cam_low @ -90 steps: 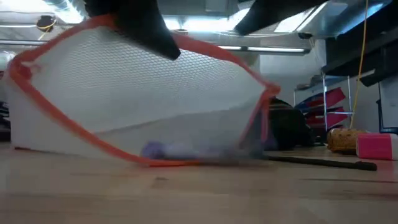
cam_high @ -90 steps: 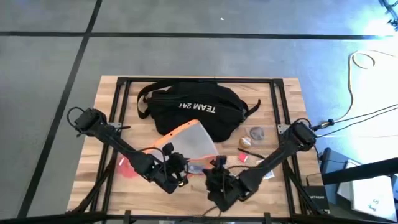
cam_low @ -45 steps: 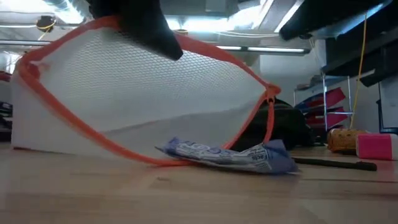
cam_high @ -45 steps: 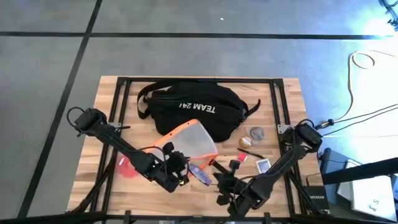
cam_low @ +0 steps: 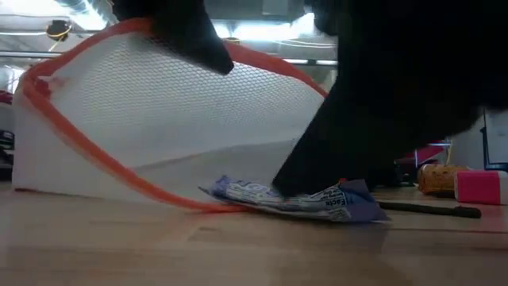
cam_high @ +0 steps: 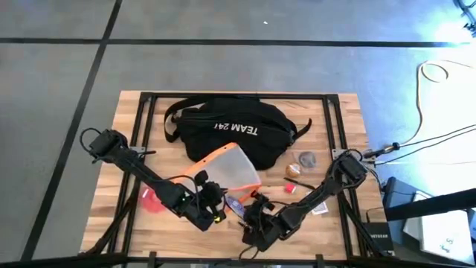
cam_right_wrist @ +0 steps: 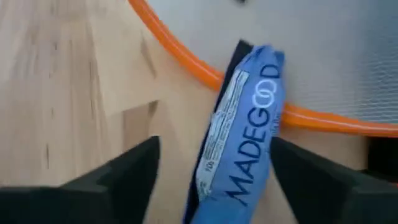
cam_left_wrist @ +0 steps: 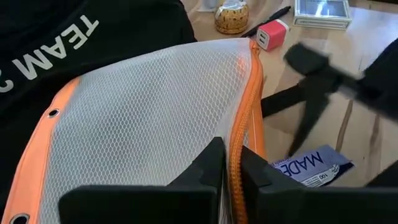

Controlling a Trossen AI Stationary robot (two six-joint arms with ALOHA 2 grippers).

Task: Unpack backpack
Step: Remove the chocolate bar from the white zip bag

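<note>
Backpack lies at upper centre of the table, left gripper clamped on the orange-trimmed mesh pouch just below it, right gripper spread open over a blue packet lower centre.

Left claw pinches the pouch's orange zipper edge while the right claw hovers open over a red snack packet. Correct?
Not quite: the snack packet is blue, as the right wrist view shows. The left claw does pinch the pouch edge, and the right claw is open over it.
</note>
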